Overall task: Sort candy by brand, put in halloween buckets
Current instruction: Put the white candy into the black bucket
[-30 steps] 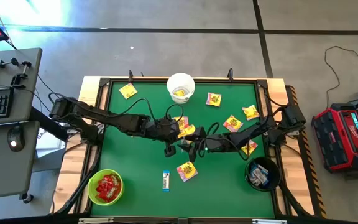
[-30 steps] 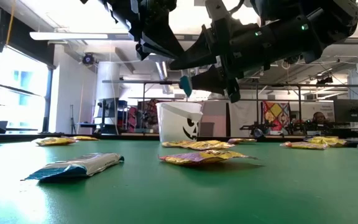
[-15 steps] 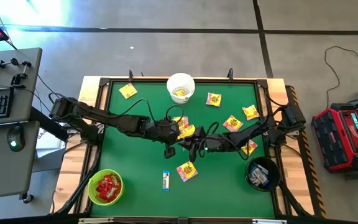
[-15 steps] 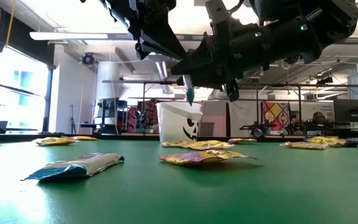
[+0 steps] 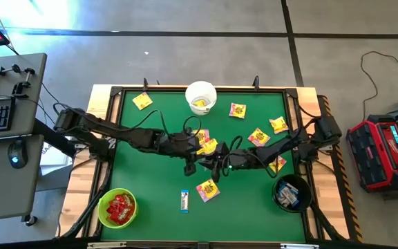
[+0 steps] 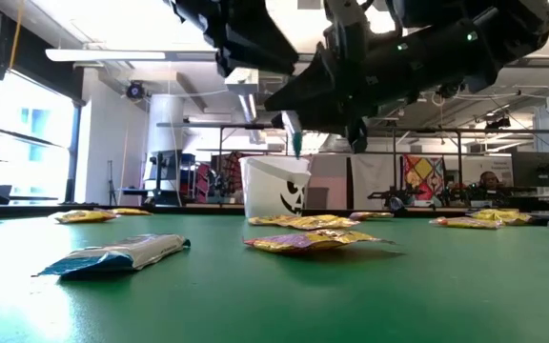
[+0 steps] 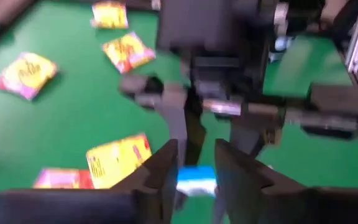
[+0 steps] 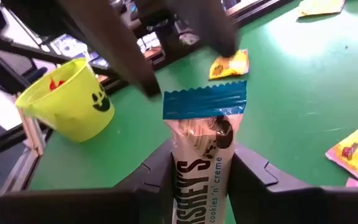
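Both arms meet over the middle of the green table (image 5: 150,200), nose to nose. From above, the left gripper (image 5: 190,166) and the right gripper (image 5: 211,166) sit just beside each other, but that angle hides what passes between them.

The right wrist view settles it: the right gripper (image 8: 197,165) has its two fingers clamped on a white-and-blue bar (image 8: 202,146), whose blue crimped end sticks out ahead and whose white body carries printed lettering. The left wrist view catches the same bar (image 7: 196,180) as a blue-and-white sliver between the left gripper's (image 7: 194,171) own fingers, which stand slightly apart either side of it; whether they touch it, I cannot tell. The low view shows the bar (image 6: 294,133) hanging tilted in the air, well above the cloth, under the dark mass of both arms.

Another white-and-blue bar (image 5: 184,200) lies flat near the table's front edge; the low view puts it (image 6: 122,255) up close, beside a yellow packet (image 6: 315,241).

Buckets now. The white bucket (image 5: 201,96) stands at the far edge with yellow inside, something only the overhead view reveals; the low view shows just its face-printed side (image 6: 276,188). The lime green bucket (image 5: 117,208) sits at the front left corner holding red packets. The black bucket (image 5: 292,193) stands at the front right with pale bars inside. More yellow packets (image 5: 258,136) lie scattered over the far half.
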Available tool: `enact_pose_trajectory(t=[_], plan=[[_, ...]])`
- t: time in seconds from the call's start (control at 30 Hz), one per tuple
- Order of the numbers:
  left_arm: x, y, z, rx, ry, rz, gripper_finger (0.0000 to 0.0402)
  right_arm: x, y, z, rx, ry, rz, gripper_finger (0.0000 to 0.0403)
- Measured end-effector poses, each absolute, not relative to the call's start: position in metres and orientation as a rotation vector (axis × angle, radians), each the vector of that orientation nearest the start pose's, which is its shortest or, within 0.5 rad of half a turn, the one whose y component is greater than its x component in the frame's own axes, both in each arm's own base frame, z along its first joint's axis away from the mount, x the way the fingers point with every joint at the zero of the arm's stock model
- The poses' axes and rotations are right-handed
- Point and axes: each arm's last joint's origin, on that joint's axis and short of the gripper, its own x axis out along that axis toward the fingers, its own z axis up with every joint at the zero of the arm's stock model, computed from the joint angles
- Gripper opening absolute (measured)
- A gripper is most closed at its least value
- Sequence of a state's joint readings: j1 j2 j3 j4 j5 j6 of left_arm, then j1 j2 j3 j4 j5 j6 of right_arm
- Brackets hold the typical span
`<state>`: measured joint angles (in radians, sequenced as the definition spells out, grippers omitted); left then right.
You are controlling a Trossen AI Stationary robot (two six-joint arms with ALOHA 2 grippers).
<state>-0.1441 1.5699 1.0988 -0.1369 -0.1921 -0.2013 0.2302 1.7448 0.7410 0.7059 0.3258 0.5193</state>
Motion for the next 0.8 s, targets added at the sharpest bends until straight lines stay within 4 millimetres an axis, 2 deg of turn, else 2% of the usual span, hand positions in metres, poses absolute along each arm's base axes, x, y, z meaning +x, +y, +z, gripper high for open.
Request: enact_pose_trajectory(t=[0.17,0.3,0.57,0.8], plan=[[0.337,-0.049,0.270,-0.036,0.509,0.124,0.0141,0.322,0.070,0.170,0.412,0.331,-0.169,0.0092],[0.335,-0.051,0.278,-0.026,0.465,0.116,0.0163,0.303,0.074,0.186,0.392,0.442,-0.169,0.0092],[0.336,-0.053,0.278,-0.002,0.459,0.103,0.0170,0.252,0.091,0.243,0.322,0.796,-0.204,0.0092],[0.336,-0.053,0.276,0.031,0.470,0.096,0.0170,0.209,0.121,0.293,0.311,1.102,-0.252,0.0092]])
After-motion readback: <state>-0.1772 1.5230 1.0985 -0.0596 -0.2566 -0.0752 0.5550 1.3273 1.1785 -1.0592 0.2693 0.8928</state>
